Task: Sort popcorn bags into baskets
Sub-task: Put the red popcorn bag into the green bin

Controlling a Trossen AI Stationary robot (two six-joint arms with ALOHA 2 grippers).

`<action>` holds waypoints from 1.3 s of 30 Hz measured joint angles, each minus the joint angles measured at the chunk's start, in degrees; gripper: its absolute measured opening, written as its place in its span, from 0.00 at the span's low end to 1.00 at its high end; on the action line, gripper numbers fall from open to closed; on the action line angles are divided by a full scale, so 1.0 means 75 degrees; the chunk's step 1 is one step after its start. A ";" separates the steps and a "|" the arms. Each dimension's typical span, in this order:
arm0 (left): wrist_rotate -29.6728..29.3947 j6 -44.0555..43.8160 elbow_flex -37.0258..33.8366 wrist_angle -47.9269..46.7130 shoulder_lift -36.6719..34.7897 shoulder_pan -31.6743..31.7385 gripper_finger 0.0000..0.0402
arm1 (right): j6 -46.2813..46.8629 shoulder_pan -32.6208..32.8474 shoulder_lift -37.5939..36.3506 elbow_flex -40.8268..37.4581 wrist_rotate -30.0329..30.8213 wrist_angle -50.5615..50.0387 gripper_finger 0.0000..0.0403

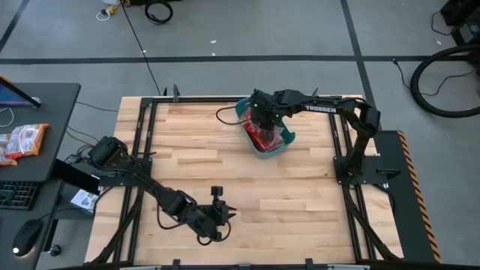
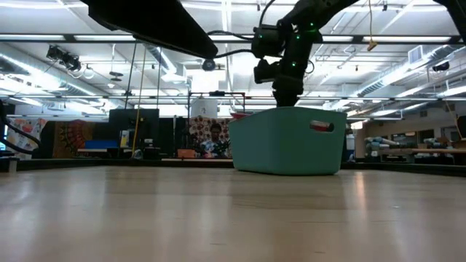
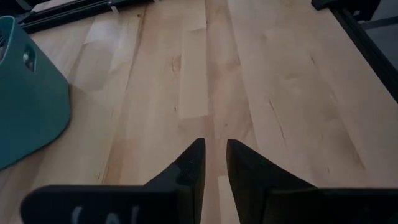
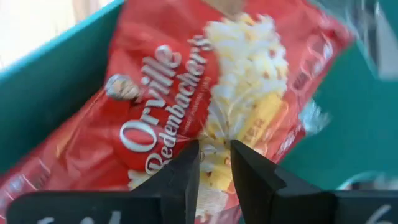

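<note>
The teal basket (image 1: 289, 139) stands at the table's far middle-right, also seen in the low view (image 2: 291, 142) and the left wrist view (image 3: 25, 93). Red popcorn bags (image 1: 264, 136) lie inside it; the top one (image 4: 205, 81) faces up, tilted against the basket's wall (image 4: 50, 68). My right gripper (image 4: 214, 146) points steeply down into the basket, just over that bag's yellow picture, its fingers a narrow gap apart with nothing between them. My left gripper (image 1: 229, 214) hovers over bare wood near the front edge, fingers (image 3: 213, 144) slightly apart and holding nothing. My right gripper's fingertips (image 4: 186, 155) stand right over the top bag's yellow picture (image 4: 249, 106), coming from above. Whether they touch the bag I cannot tell.
Bare wooden table top (image 1: 225, 165) stretches between the two arms. Black frame rails (image 1: 142, 142) run along the table's edges. A side desk at the left carries orange-and-white snack packets (image 1: 19, 141), a keyboard and a mouse.
</note>
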 joint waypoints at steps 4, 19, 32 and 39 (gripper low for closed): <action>-0.0003 0.0000 0.0000 0.0002 0.0000 0.0004 0.18 | 0.1969 -0.0004 -0.0005 -0.0012 -0.0048 -0.0067 0.23; 0.0000 -0.0143 0.0000 0.0013 0.0000 -0.0045 0.18 | 0.2577 0.0768 -0.0643 0.0562 0.0387 0.0031 0.21; -0.0001 -0.0197 -0.0004 0.0116 0.0003 -0.0042 0.18 | 0.1480 0.0225 -0.0214 0.0201 0.0103 0.1545 0.20; -0.0003 -0.0192 -0.0006 0.0112 0.0003 -0.0022 0.18 | 0.1350 -0.0256 0.0344 0.0189 0.0128 0.1909 0.20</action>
